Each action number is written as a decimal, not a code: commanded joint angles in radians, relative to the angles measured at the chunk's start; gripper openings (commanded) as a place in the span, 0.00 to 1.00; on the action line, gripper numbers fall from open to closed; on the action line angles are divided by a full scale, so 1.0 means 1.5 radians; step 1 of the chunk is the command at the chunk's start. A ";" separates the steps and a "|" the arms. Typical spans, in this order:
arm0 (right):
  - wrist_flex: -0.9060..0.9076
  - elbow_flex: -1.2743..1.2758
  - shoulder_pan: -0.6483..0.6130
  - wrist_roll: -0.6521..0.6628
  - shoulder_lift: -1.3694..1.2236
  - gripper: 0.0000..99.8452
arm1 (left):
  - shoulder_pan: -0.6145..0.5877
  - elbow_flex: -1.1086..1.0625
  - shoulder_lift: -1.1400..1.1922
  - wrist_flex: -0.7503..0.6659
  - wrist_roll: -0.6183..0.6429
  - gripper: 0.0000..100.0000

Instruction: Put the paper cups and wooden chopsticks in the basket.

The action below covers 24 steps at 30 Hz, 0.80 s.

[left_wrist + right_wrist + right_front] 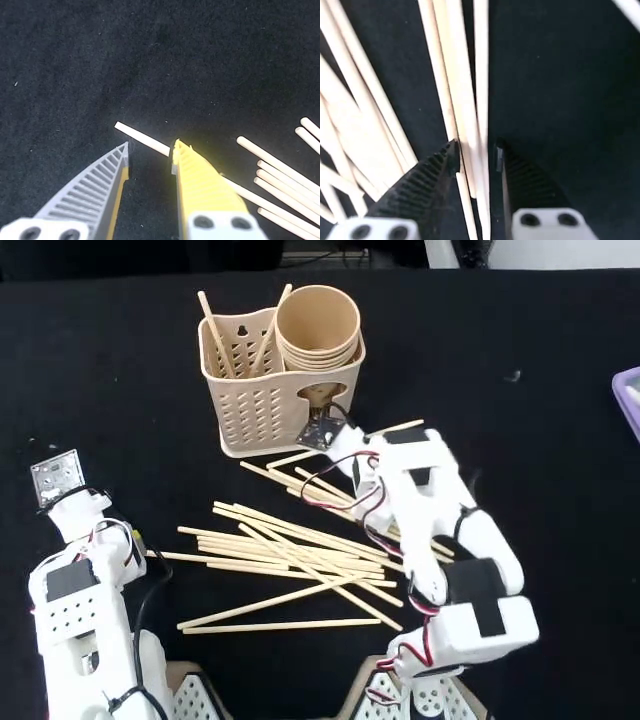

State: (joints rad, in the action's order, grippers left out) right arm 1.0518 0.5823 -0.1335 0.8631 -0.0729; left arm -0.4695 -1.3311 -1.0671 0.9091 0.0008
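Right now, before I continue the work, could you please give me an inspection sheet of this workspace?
Surface: black cloth-covered table; no spills seen.
Job's things: basket upright, holding stacked paper cups and at least two chopsticks; many loose chopsticks lie on the table.
Clutter: purple object at the high view's right edge.
Grippers: left gripper open over one chopstick's end; right gripper open, straddling several chopsticks.
Cables: red, black and white wires hang loose along the right arm.
Surroundings: dark objects, a thin cable and a white surface beyond the table's far edge.
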 commanded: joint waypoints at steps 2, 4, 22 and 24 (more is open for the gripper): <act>-0.026 -0.021 -0.006 -0.006 -0.040 0.11 | -0.002 0.002 -0.008 -0.009 0.003 0.14; -0.024 -0.027 -0.006 -0.005 -0.035 0.01 | -0.002 0.002 -0.008 -0.009 0.003 0.14; 0.129 -0.022 0.014 0.026 0.212 0.01 | -0.004 0.002 -0.008 -0.008 0.003 0.14; 0.130 -0.022 0.012 0.025 0.207 0.01 | -0.004 0.002 -0.008 -0.008 0.003 0.14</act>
State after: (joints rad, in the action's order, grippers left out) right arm 1.2390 0.5593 -0.1135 0.8876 0.1926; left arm -0.4695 -1.3311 -1.0671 0.9091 0.0008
